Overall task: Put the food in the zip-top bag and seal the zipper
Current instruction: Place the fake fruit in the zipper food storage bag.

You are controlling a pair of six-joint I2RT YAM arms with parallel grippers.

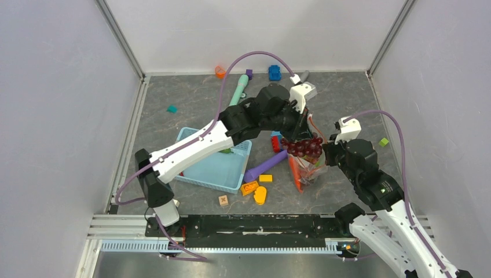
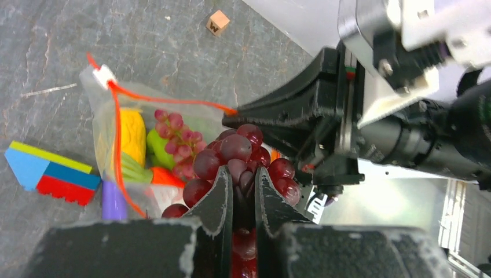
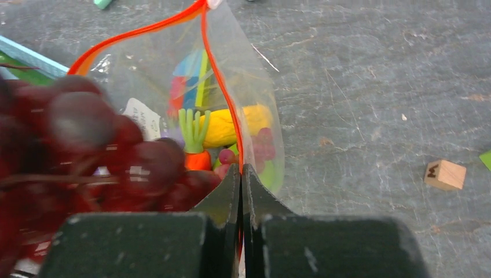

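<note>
Closest to our bases, by the near edge, we saw a wooden cube (image 1: pixel 223 200) and an orange piece (image 1: pixel 260 195). Beyond them, left of centre, sat the light-blue basket (image 1: pixel 220 169), with a purple cylinder (image 1: pixel 265 166) lying between it and the zip-top bag (image 1: pixel 310 171).

The bag stood right of centre with its mouth open. Our right gripper (image 3: pixel 241 174) was pressed together on the zipper (image 2: pixel 116 133) at one side of the mouth, and the white slider (image 2: pixel 104 75) sat at the strip's other end. Our left gripper (image 2: pixel 242 174) was clamped on a dark grape bunch (image 2: pixel 234 150) held at the open mouth.

Inside the bag lay a yellow piece (image 2: pixel 132 136), a second grape bunch (image 2: pixel 179 142) and a carrot (image 3: pixel 197 159).

Farther off, a teal tool (image 1: pixel 237 92) and a blue block (image 1: pixel 274 72) lay toward the far edge.
</note>
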